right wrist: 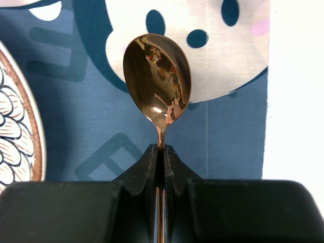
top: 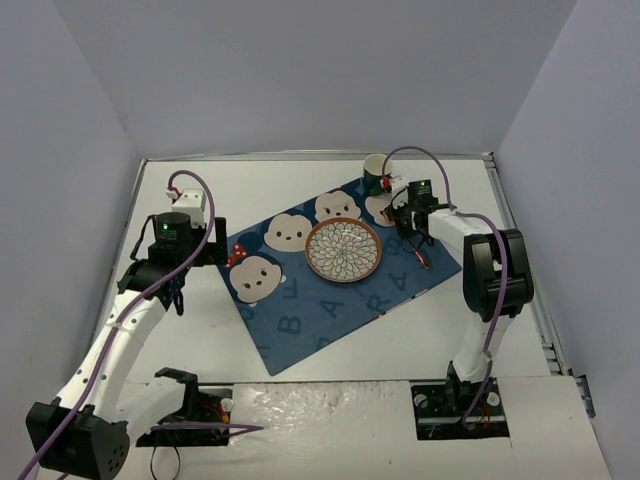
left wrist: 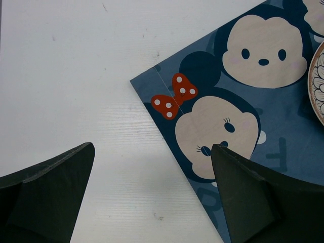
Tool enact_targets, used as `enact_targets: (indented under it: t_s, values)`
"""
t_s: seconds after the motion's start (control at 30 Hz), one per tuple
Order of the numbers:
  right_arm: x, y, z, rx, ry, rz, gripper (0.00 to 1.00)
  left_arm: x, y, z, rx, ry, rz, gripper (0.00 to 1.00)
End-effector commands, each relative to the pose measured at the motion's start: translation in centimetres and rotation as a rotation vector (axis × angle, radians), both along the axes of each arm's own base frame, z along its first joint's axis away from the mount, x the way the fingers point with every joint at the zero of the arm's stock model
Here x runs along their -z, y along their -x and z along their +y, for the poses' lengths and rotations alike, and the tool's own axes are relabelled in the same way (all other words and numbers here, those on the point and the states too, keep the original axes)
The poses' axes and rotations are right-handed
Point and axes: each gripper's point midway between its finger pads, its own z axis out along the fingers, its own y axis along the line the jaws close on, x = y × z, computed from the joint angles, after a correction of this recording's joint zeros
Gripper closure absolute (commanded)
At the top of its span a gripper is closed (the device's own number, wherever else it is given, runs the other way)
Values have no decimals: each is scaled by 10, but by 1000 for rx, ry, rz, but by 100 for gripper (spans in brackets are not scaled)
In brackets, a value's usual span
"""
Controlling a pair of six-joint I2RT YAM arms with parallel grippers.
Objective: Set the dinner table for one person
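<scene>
1. We see the spoon (right wrist: 158,81) pinched at its thin neck by the right gripper (right wrist: 162,152), whose fingers are pressed together on the handle just behind the bowl. It sits over the strip of placemat (top: 300,320) between the plate (top: 343,250) and the mat's right edge. We cannot tell whether it touches the cloth.
2. We judge the spoon light, rigid and slick: polished copper-toned metal that could swivel in a narrow pinch. The flat handle near the neck looks the safest hold.
3. The plate sits in the middle of the mat. We take it for ceramic, so breakable if knocked.
4. A cup (top: 375,170) stands at the mat's far corner, just beyond the right gripper.
5. The dinner table (top: 280,190) lies under everything, hard, flat and white.
6. The left gripper (left wrist: 153,148) hovers with fingers spread wide and nothing between them, above the mat's left edge.
</scene>
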Motion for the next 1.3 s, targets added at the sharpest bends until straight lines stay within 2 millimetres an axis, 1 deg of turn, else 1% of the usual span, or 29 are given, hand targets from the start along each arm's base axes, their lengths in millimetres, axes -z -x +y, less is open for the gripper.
enact_targets:
  t_s: [0.0,0.23,0.33,0.53,0.6,0.77,0.97,1.13,1.23,1.27]
  values:
    - [-11,-15,1,-39,-9,-67,99,-30,-14,-3,4,10,-99,3]
    - [-3,-15,2,-73,-10,-55,97,-25,-16,-6,17,15,-83,3]
    - [1,-14,-2,-63,-9,-44,96,-25,-16,-7,21,17,-81,3]
    - [10,-8,-8,-41,-18,-19,95,-22,-17,-8,24,19,-71,3]
    - [13,-6,-10,-35,-9,-11,93,-22,-17,-8,26,18,-71,3]
    - [14,-6,-13,-44,4,-12,80,-21,-17,-8,24,18,-70,3]
    - [18,-3,-19,-49,35,-5,74,-20,-18,-9,31,18,-64,3]
    - [2,-4,-21,-37,41,-41,73,-19,-18,-10,33,21,-63,3]
    - [-19,-1,-21,15,4,-79,71,-20,-18,-11,38,24,-64,3]
    - [-31,-3,-21,16,0,-105,71,-19,-18,-11,37,25,-61,3]
